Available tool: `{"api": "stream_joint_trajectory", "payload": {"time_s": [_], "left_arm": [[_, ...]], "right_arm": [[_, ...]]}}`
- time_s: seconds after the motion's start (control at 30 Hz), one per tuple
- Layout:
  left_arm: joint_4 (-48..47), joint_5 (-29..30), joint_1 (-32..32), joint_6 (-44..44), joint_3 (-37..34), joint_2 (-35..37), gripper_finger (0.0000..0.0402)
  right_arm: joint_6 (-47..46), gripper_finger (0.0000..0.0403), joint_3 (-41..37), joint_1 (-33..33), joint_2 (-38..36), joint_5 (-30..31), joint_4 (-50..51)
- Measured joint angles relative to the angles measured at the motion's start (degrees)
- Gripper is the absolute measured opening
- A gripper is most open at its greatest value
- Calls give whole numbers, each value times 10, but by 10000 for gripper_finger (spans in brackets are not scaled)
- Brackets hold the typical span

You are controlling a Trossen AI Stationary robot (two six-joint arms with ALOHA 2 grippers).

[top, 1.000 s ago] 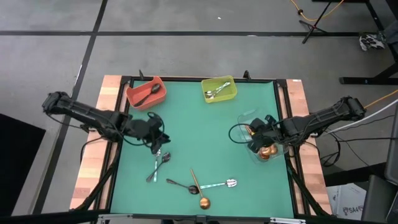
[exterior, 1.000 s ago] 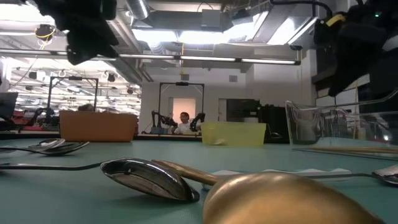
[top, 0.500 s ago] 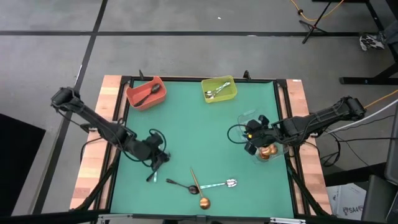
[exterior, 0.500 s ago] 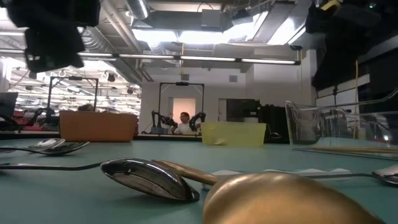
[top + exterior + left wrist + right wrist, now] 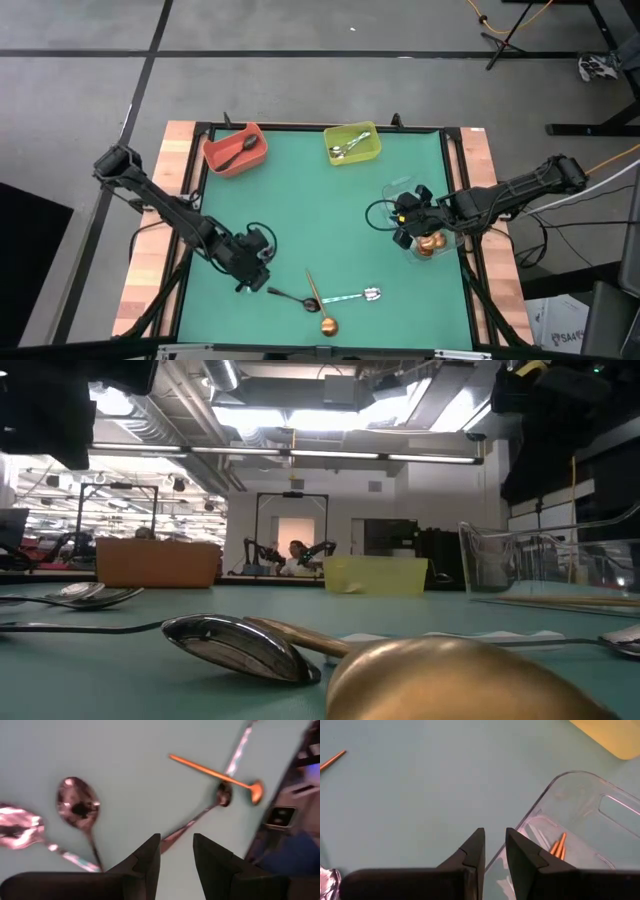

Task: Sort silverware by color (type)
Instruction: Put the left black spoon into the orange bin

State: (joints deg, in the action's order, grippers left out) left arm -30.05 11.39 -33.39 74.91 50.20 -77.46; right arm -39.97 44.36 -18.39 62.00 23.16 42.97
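Spoons [image 5: 322, 299] partly sorted: bins [image 5: 235, 151] hold some, several remain at six o'clock (both grippers [image 5: 256, 272] empty, fingers slightly parted).

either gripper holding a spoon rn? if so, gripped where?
Neither. The left gripper is open over the mat near the loose spoons, with nothing between its fingers. The right gripper by the clear bin is also empty.

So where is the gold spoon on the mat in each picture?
High view: the gold spoon lies near the front edge, middle.
Low view: gold spoon, bowl huge at the bottom, right of middle.
Left wrist view: gold spoon, upper right.
Right wrist view: only a handle tip at the left edge, probably it.
Shared landmark: the black spoon it crosses.
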Motion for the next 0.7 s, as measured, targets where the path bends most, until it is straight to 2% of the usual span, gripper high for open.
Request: {"api": "stream_joint_trajectory", "payload": {"time_s": [0.23,0.7], "left_arm": [[-95,13,0,0,55,-58,110],[-161,13,2,2,59,-150,110]], "right_arm": [[0,67,0,0,0,0,0],[0,67,0,0,0,-2,0]]}}
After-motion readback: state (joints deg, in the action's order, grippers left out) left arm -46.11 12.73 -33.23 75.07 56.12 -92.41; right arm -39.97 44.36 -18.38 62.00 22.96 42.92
